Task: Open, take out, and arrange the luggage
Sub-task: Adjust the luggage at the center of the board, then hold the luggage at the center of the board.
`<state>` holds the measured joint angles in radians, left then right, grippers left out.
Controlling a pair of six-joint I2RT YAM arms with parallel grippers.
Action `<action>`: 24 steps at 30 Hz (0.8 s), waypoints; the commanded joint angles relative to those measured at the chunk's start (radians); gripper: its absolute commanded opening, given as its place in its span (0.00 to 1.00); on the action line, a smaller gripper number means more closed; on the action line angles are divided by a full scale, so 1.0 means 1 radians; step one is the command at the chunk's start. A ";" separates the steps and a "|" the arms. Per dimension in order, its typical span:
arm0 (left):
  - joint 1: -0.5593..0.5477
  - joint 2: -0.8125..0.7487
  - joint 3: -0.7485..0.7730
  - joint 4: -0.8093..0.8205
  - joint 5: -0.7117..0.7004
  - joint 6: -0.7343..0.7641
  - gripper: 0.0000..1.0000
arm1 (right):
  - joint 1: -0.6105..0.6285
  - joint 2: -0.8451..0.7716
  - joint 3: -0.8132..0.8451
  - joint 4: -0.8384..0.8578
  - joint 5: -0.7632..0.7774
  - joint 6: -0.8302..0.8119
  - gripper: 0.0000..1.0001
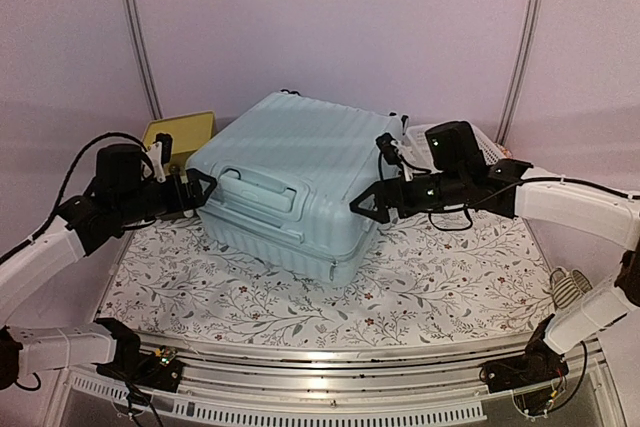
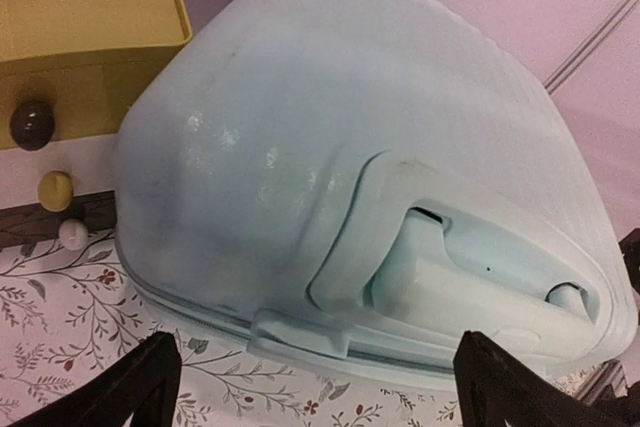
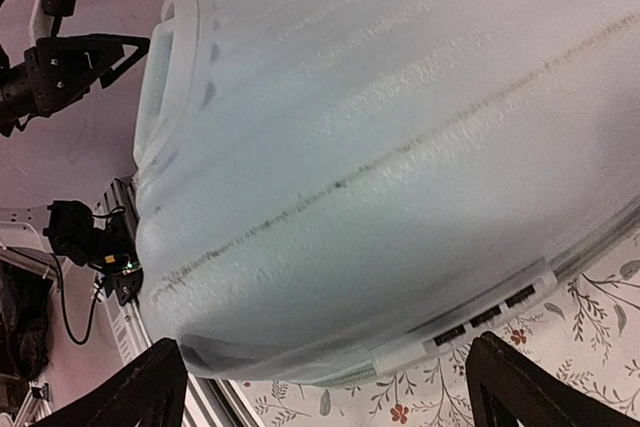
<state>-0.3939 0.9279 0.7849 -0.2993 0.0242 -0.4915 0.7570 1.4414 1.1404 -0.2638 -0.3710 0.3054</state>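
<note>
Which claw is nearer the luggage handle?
The left claw, close by the moulded handle of the luggage; the right claw stands at the opposite corner.

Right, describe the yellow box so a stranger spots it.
Find the big mint-blue suitcase mid-table on the floral cloth. At its far-left corner sits the yellow-topped drawer box. Unlike the suitcase it is small, with round knobs on its front.

Luggage (image 1: 290,182): pale mint-blue, ribbed shell, dark scuff line along one rib.
Tablecloth (image 1: 450,277): white, grey leafy vines, small red flowers.
Drawer box (image 1: 180,132): yellow top; dark brown knob (image 2: 32,123), yellow knob (image 2: 55,190), white knob (image 2: 73,234).
Basket (image 1: 488,144): white lattice.
Backdrop (image 1: 330,17): pale lilac.
</note>
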 commanded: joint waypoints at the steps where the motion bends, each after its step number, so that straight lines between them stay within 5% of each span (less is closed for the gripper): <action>1: 0.011 0.002 -0.039 0.088 0.144 -0.009 0.96 | 0.040 -0.099 -0.101 0.003 0.175 -0.041 0.99; 9: -0.026 -0.031 -0.137 0.188 0.380 -0.070 0.77 | 0.120 -0.299 -0.381 0.266 0.208 0.005 0.92; 17: -0.301 -0.164 -0.374 0.429 0.197 -0.442 0.76 | 0.357 -0.225 -0.533 0.510 0.525 0.062 0.73; 24: -0.400 -0.054 -0.507 0.765 0.146 -0.621 0.84 | 0.440 -0.042 -0.578 0.749 0.626 0.156 0.54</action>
<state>-0.7601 0.8104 0.3088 0.2173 0.2150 -0.9710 1.1667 1.3266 0.5869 0.2928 0.1280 0.3946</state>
